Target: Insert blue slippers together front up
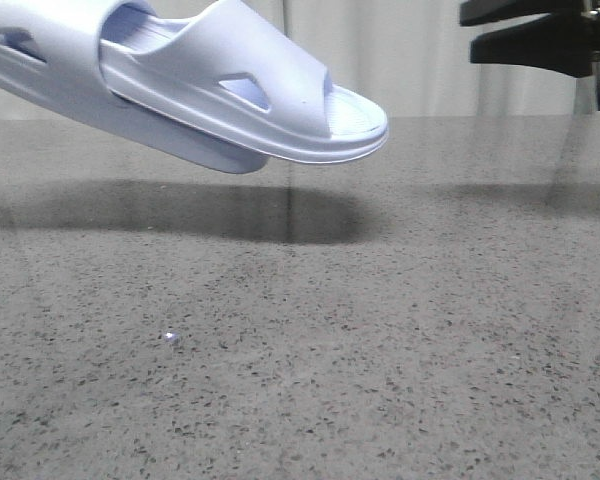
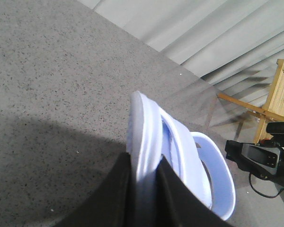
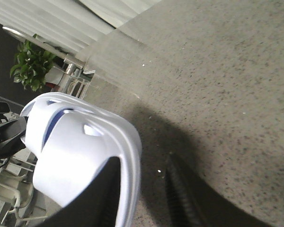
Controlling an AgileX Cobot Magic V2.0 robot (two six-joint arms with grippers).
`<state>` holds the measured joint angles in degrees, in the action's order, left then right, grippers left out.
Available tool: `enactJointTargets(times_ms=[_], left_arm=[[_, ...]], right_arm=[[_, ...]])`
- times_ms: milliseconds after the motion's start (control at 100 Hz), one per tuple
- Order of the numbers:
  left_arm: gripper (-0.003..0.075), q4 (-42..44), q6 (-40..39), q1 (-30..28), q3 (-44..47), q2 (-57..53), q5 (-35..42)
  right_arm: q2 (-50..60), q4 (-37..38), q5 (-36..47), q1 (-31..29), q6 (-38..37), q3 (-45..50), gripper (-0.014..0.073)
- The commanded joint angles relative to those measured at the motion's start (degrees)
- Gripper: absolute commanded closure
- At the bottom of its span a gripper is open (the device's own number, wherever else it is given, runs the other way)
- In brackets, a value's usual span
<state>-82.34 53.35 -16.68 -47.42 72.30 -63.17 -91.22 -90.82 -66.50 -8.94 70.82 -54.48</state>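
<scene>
The two pale blue slippers (image 1: 210,80) are nested one inside the other, straps together. They hang tilted in the air over the table at the upper left of the front view, toes pointing right. My left gripper (image 2: 144,163) is shut on the sole edge of the outer slipper (image 2: 149,127); the gripper itself is out of the front view. My right gripper (image 1: 467,30) is open and empty at the upper right, apart from the slippers. In the right wrist view the slippers (image 3: 80,151) lie just beyond one finger of my right gripper (image 3: 144,161), with only table between the fingers.
The grey speckled table (image 1: 380,350) lies below, with the slippers' shadow on it and a tiny speck (image 1: 172,338). A wooden chair (image 2: 274,104) and a potted plant (image 3: 31,66) stand beyond the table's edges. Pale curtains hang behind.
</scene>
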Motion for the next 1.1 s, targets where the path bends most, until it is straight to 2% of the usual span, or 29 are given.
enactJointTargets(times_ms=[0, 110, 450, 610, 830, 880, 1090], left_arm=[[0.0705, -5.4, 1.6, 0.9, -0.4, 0.7, -1.2], [0.0705, -7.3, 6.0, 2.5, 1.1, 3.2, -0.1], [0.0689, 0.8, 8.1, 5.9, 1.1, 9.2, 6.5], [0.0545, 1.4, 11.4, 5.8, 1.0, 9.2, 7.8], [0.0276, 5.4, 12.3, 5.8, -1.0, 9.2, 8.7], [0.0252, 6.7, 12.3, 5.6, -1.9, 8.9, 8.0], [0.0253, 8.5, 12.3, 2.9, -6.9, 4.9, 2.2]], right_arm=[[2.5, -1.0, -8.3, -1.9, -0.6, -1.7, 0.0405], [2.5, 0.8, -8.5, -2.7, -1.1, -1.7, 0.0405], [2.5, 2.1, -8.0, -2.7, -1.1, -1.7, 0.0405], [2.5, 2.2, -8.0, -2.7, -1.1, -1.7, 0.0405], [2.5, 2.7, -8.0, -2.8, -1.1, -1.7, 0.0405], [2.5, 2.9, -8.0, -2.8, -1.1, -1.7, 0.0405], [4.8, 6.2, -8.2, -4.2, -1.1, -1.7, 0.0405]])
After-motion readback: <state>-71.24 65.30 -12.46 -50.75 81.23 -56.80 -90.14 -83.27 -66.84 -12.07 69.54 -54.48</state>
